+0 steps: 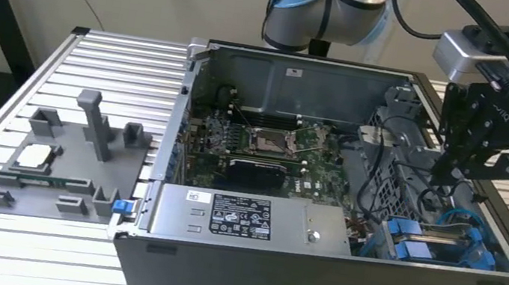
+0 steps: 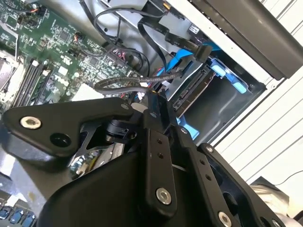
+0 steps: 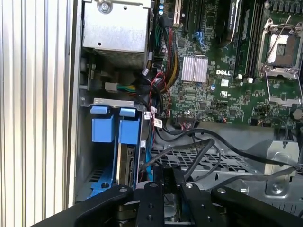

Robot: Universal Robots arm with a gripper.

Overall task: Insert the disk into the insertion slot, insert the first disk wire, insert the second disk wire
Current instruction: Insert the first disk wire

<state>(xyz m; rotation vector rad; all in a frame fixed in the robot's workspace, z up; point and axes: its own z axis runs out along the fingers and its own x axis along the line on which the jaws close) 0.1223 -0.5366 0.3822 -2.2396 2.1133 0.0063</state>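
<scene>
Fingers (image 3: pixel 165 179) look pinched shut, with a braided wire (image 2: pixel 123 85) crossing right at the tips. Can't tell if it's actually gripped. Just past the gripper (image 2: pixel 151 101), the disk (image 3: pixel 127 165) sits on edge in the insertion slot (image 3: pixel 85 142), long axis running away from the tips.

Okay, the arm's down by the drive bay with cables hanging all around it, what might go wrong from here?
1. Loose black cables loop right by the gripper; a move could snag or drag one.
2. The disk stands narrow in the insertion slot between blue rails; a plug coming in slanted may miss or jam.
3. The motherboard lies just beside the cables; a tugged cable could strain its connectors.
</scene>
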